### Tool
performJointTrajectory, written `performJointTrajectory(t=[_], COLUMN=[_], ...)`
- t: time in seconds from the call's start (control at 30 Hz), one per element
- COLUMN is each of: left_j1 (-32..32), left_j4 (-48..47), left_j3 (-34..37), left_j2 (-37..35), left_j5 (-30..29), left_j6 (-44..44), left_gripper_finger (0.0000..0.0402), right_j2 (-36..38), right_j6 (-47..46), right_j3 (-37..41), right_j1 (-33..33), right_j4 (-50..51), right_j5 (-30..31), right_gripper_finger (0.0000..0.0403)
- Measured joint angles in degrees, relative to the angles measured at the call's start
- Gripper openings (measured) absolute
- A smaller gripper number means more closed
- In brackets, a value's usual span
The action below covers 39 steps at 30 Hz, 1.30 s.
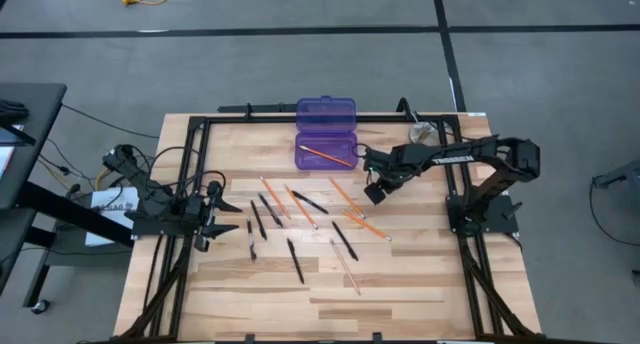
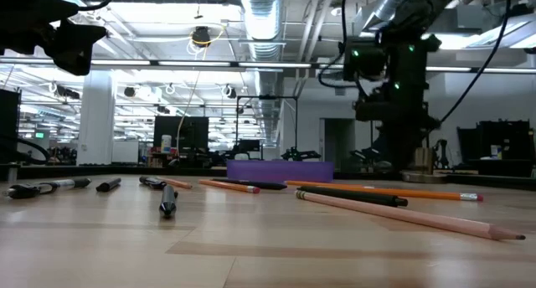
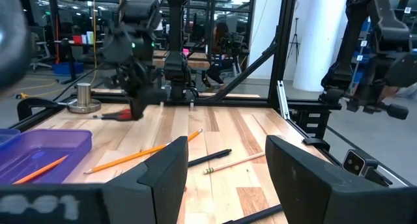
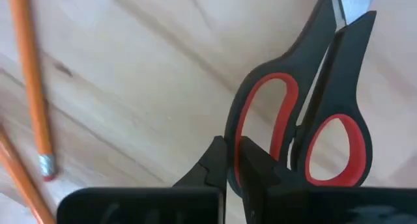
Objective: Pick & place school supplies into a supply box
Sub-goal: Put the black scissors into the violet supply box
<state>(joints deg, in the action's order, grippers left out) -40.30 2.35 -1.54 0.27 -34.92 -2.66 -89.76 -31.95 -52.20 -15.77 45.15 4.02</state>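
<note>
The purple supply box (image 1: 325, 134) sits open near the table's far edge with one orange pencil (image 1: 325, 156) inside. Several orange pencils and black pens (image 1: 300, 219) lie scattered on the middle of the table. My right gripper (image 1: 375, 191) is just right of the box and is shut on the red-handled scissors (image 4: 306, 120), which the gripper hides in the high view. My left gripper (image 3: 225, 178) waits open at the table's left side (image 1: 215, 222). My right gripper pinches the rim of one handle loop (image 4: 240, 146) of the scissors between its two fingers, coming from above and pointing down. The blades (image 4: 352, 2) point away from the fingers. The scissors are lifted clear of the table.
A round metal disc (image 1: 422, 132) stands near the far right corner, beyond the right arm. A black frame (image 1: 190, 164) runs along the table's edges. Bare wood (image 1: 300, 304) lies toward the near edge.
</note>
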Motion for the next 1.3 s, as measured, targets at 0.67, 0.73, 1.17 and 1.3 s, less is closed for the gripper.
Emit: performJointTrajectory(t=[0.67, 0.73, 1.17, 1.3], left_j1=[0.0, 0.0, 0.0, 0.0], left_j4=[0.0, 0.0, -0.1, -0.1], left_j3=[0.0, 0.0, 0.0, 0.0], left_j2=[0.0, 0.0, 0.0, 0.0], left_j5=[-0.1, -0.2, -0.2, -0.2], left_j6=[0.0, 0.0, 0.1, 0.4], left_gripper_finger=[0.0195, 0.0195, 0.0195, 0.0195], right_j2=[-15.0, -18.3, -29.7, -31.2], right_j6=[30.4, 33.4, 46.0, 47.9], right_j3=[-36.1, -39.7, -49.2, -49.2], right_j1=[-5.1, -5.1, -5.4, -5.8], right_j4=[14.7, 16.3, 21.8, 22.4], right_j5=[-2.9, -3.5, -8.5, -8.6], right_gripper_finger=[0.0001, 0.0001, 0.0, 0.0])
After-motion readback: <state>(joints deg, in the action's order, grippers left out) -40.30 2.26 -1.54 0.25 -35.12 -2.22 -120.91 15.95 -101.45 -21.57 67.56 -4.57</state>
